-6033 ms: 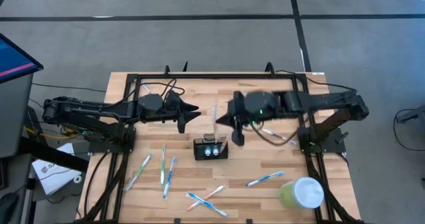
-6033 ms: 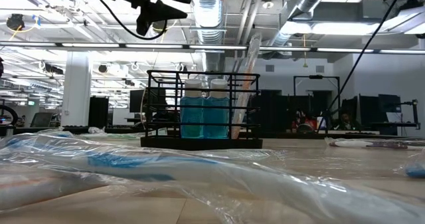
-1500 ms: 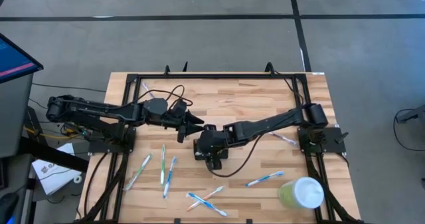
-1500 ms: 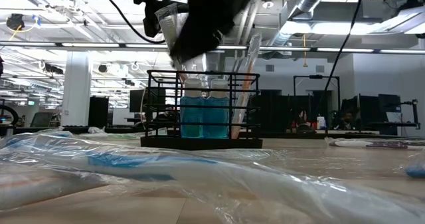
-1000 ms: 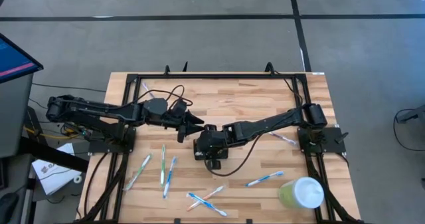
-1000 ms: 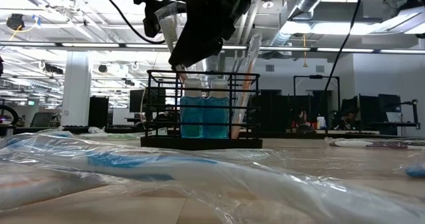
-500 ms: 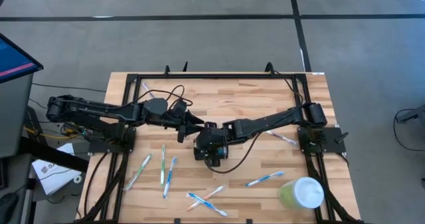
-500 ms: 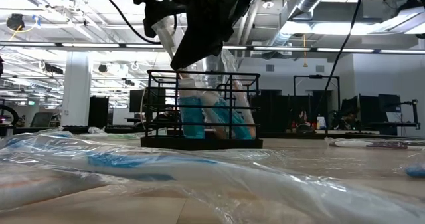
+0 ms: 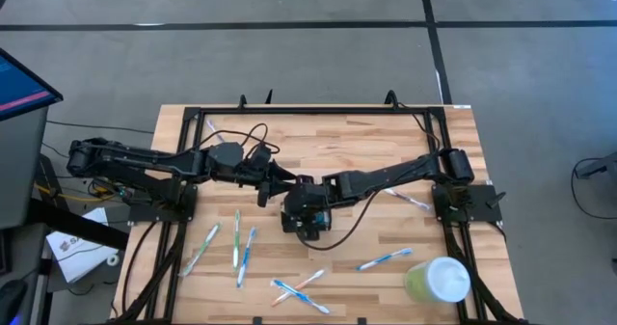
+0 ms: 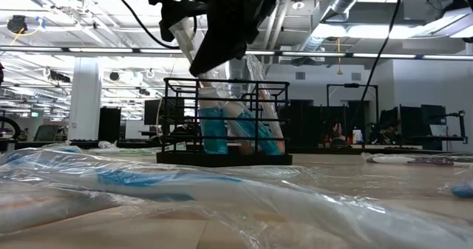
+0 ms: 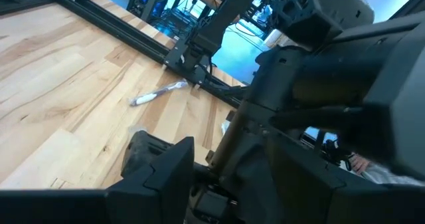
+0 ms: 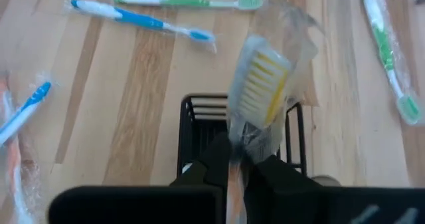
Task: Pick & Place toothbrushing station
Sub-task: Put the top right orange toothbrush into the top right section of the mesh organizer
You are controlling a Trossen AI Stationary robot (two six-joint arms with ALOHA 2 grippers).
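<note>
A: Left gripper (image 9: 273, 176), just left of centre in the high view, hovers beside the toothbrushing station; whether its fingers are parted I cannot tell.

B: And the right gripper (image 9: 307, 211)?

A: Dead centre, over the toothbrushing station (image 9: 307, 221), clenched on a wrapped toothbrush (image 12: 260, 91) with yellow bristles. The black rack sits mid-table; low view shows its blue bottles (image 10: 238, 131) tilted.

B: Lower right, the green cup (image 9: 437, 281).

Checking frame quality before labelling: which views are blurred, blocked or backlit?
Low view: crinkled plastic wrap fills the foreground out of focus, ceiling lights backlight the arms into silhouettes, and the wire holder stays readable. Right wrist view: soft throughout, the wrapped toothbrush blurred up close. Left wrist view: the right arm blocks much of it. High view: even light, sharp.
</note>
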